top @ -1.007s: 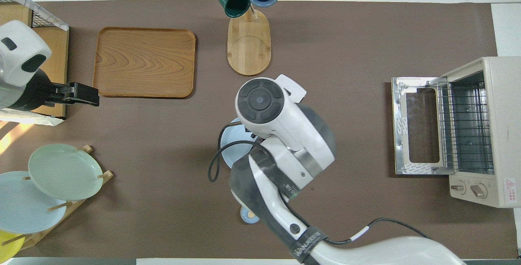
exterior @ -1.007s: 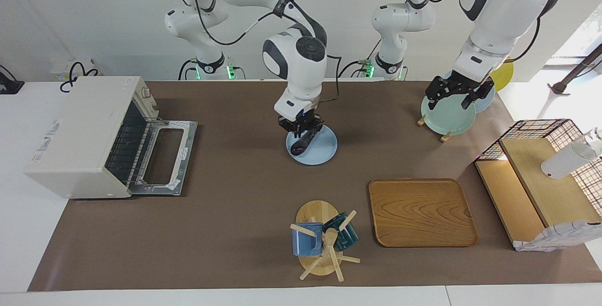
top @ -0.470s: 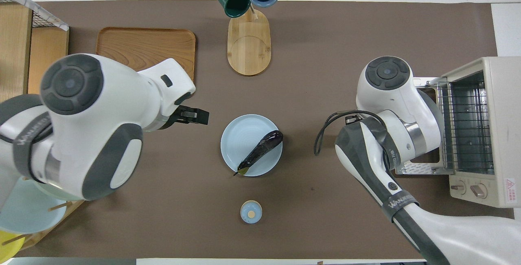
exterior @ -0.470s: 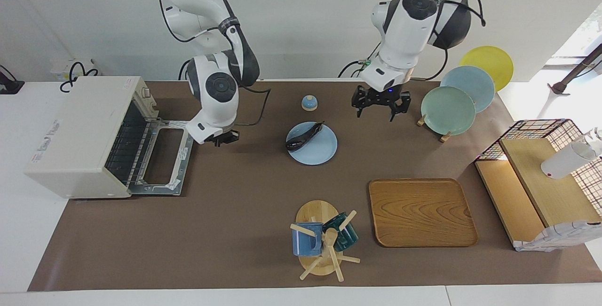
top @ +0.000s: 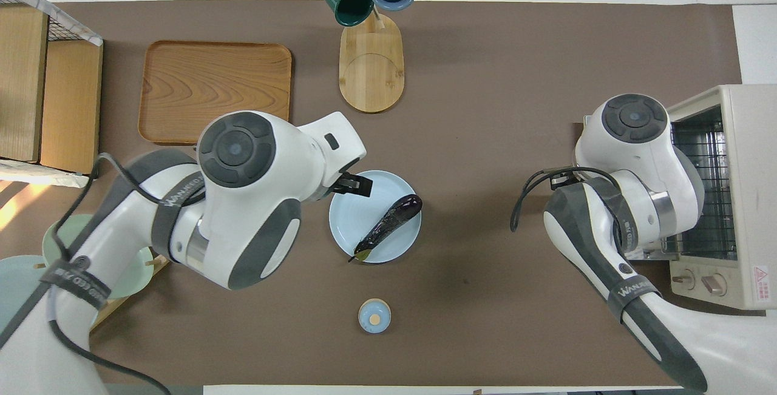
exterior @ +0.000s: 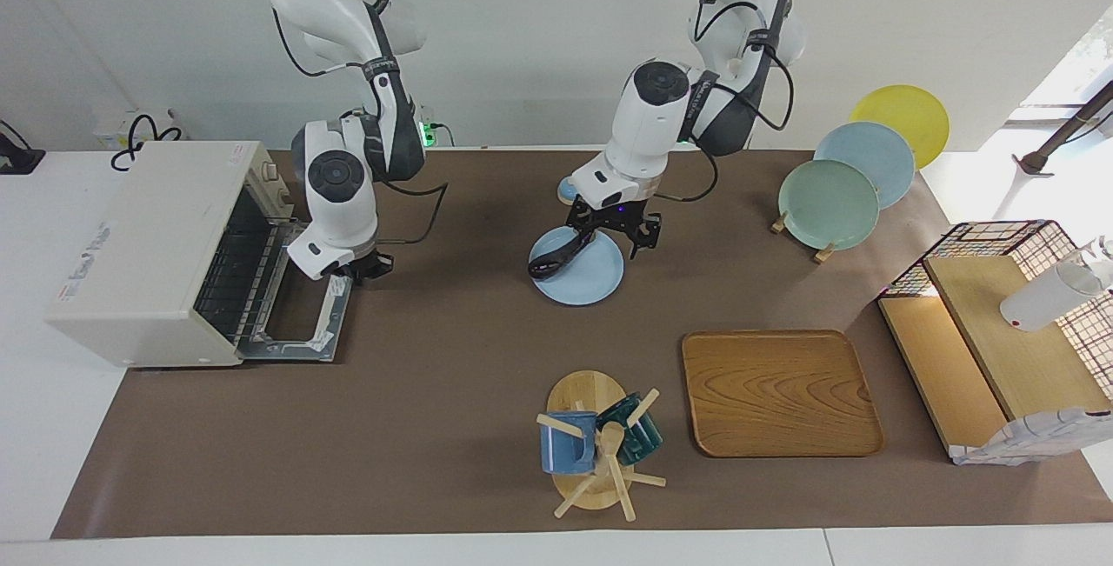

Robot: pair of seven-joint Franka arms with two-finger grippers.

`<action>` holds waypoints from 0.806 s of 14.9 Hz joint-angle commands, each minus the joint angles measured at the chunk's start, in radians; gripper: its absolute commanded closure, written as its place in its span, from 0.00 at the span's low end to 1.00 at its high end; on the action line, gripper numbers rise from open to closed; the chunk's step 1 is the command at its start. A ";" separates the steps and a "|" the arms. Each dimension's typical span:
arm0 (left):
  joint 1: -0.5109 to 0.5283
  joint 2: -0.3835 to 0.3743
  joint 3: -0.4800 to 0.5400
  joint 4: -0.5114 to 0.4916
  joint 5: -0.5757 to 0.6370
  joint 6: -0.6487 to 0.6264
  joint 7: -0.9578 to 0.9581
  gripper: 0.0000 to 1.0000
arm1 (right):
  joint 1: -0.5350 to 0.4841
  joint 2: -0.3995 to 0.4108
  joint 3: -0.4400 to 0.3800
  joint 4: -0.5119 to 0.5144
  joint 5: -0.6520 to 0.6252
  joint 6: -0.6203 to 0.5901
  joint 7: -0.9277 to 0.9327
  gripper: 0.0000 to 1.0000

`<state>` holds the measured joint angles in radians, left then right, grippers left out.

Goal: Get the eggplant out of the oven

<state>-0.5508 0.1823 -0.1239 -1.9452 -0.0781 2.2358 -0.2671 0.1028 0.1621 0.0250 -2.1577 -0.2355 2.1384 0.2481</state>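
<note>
The eggplant (exterior: 561,255) (top: 388,225), dark purple and slender, lies on a light blue plate (exterior: 596,281) (top: 364,208) in the middle of the table. My left gripper (exterior: 614,236) is open and hangs well above the plate's edge, beside the eggplant, without touching it. One of its fingers (top: 355,184) shows in the overhead view. The off-white oven (exterior: 148,244) (top: 749,140) stands at the right arm's end of the table with its door (exterior: 300,314) folded down and its rack bare. My right gripper (exterior: 358,269) is over the door's edge.
A small blue bell (top: 374,316) (exterior: 565,192) sits nearer to the robots than the plate. A wooden tray (exterior: 781,392), a mug tree (exterior: 596,449), a plate rack (exterior: 830,201) and a wire shelf (exterior: 1000,331) stand around.
My right gripper let go of the eggplant on the plate and moved to the oven door. My left gripper moved from the plate rack to over the plate.
</note>
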 commanded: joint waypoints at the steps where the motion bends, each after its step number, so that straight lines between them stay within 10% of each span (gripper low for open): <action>1: -0.040 0.043 0.017 -0.021 -0.015 0.080 0.054 0.00 | -0.005 -0.038 0.016 -0.036 -0.021 0.021 -0.006 1.00; 12: -0.098 0.114 0.004 -0.026 -0.025 0.096 0.138 0.00 | -0.041 -0.035 0.015 -0.085 -0.021 0.118 -0.018 1.00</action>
<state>-0.6345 0.3036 -0.1300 -1.9572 -0.0788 2.3105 -0.1548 0.0947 0.1507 0.0303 -2.1844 -0.2355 2.1986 0.2481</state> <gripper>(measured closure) 0.000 0.991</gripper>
